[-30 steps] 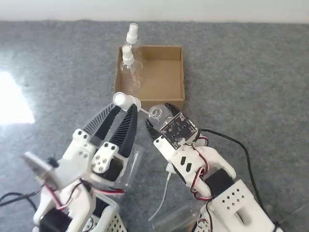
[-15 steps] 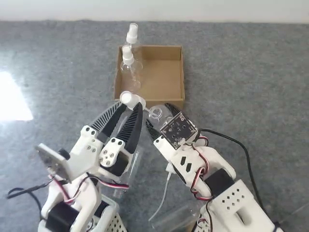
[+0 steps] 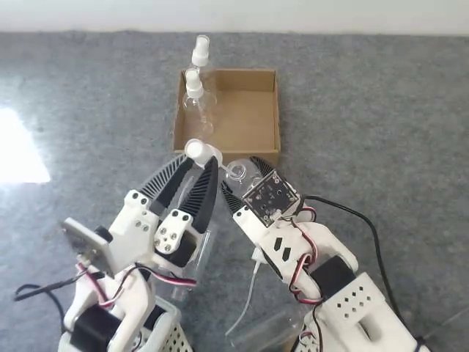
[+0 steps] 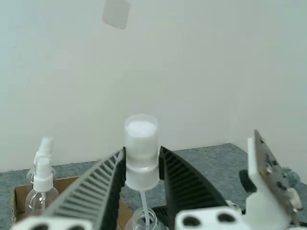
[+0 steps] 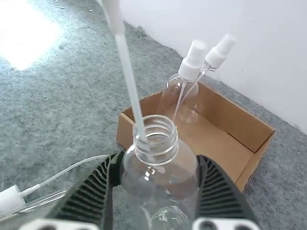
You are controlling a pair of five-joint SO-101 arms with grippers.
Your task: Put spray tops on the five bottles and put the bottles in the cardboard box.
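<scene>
Spray top (image 4: 141,148), clamped in left hand (image 3: 196,163), has been shifted sideways toward right hand (image 3: 238,176). Dip tube (image 5: 129,81) is now entered in neck of open bottle (image 5: 158,143) gripped there. Capping judged underway, seating pending. Cardboard box (image 3: 277,110) lies just beyond both hands.

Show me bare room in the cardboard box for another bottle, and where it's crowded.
Free: the cardboard box floor between the two capped bottles at its left wall and the right wall. Crowded: before the box's near wall, where the left pincer holds a spray top over the open bottle in the right pincer.
</scene>
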